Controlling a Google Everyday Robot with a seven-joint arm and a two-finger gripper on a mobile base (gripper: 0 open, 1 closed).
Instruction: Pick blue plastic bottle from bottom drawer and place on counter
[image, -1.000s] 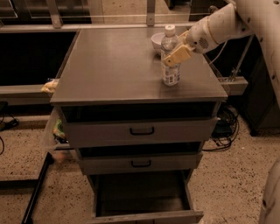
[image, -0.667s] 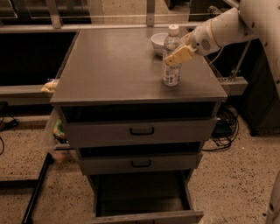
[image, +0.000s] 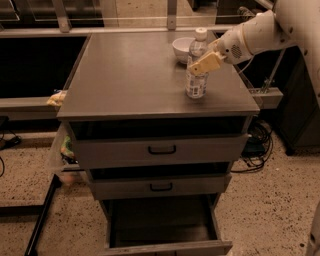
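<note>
The blue plastic bottle (image: 196, 82), clear with a white cap and a pale label, stands on the counter (image: 135, 75) near its right front corner. My gripper (image: 204, 62) reaches in from the right at the height of the bottle's upper body and is shut on it. One yellowish finger (image: 206, 63) lies across the bottle's front. The bottle leans slightly to the right. The bottom drawer (image: 165, 225) is pulled open below, and its inside is dark and shows nothing.
A white bowl (image: 182, 49) sits on the counter just behind the bottle. Two shallower drawers with black handles (image: 162, 149) sit slightly open above the bottom one. Cables (image: 257, 145) lie on the floor to the right. A low shelf (image: 30, 105) runs along the left.
The gripper and the bottle's top have shifted slightly right and back. The bottle's base has stayed on the counter.
</note>
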